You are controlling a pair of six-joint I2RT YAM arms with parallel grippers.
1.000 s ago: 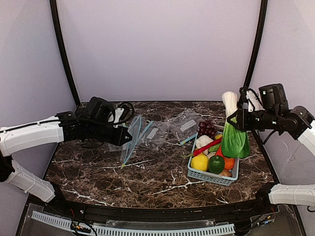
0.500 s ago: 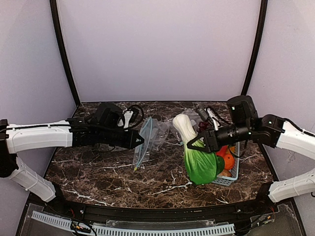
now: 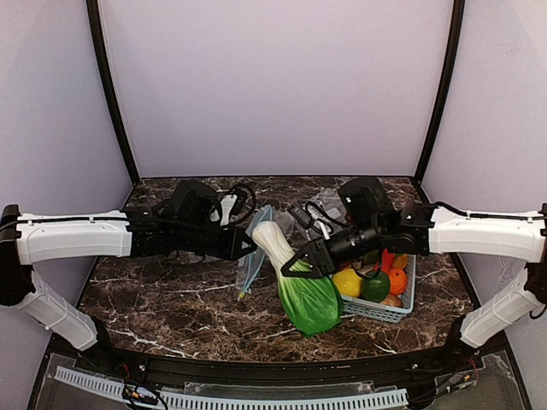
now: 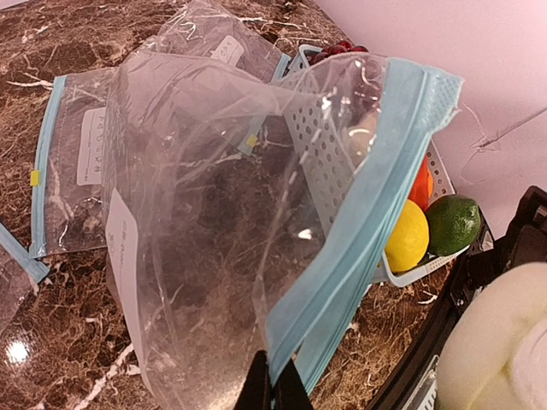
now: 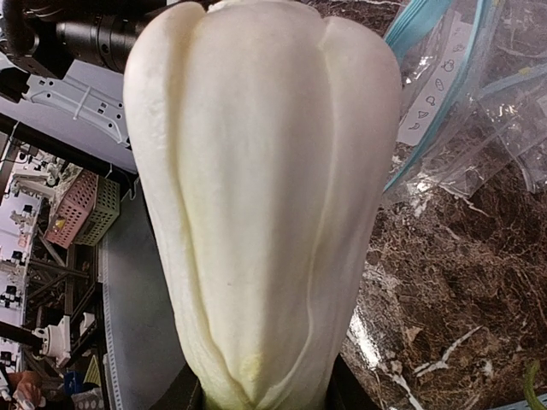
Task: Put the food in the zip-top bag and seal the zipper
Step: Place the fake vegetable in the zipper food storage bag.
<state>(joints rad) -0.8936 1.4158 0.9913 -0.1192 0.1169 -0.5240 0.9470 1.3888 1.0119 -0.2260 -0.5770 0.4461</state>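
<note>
The left claw (image 4: 272,386) is pinched tight on the zipper (image 4: 359,231) of the zip-top bag (image 4: 205,222). It holds the bag raised above the middle of the surface (image 3: 171,299), hanging edge-on to the overhead view. The right claw (image 3: 295,263) is clamped across the leafy vegetable (image 3: 301,289), near where white stalk meets green leaves, and has it lifted just left of the basket (image 3: 376,309). The vegetable's long axis slants, with the stalk end up and toward the far-left, almost touching the bag, and the leaves hanging toward the near edge. The bag therefore lies just left of the right claw, off the stalk tip. The next move likely calls for steering that stalk end into the mouth, though how far the mouth gapes I cannot tell
</note>
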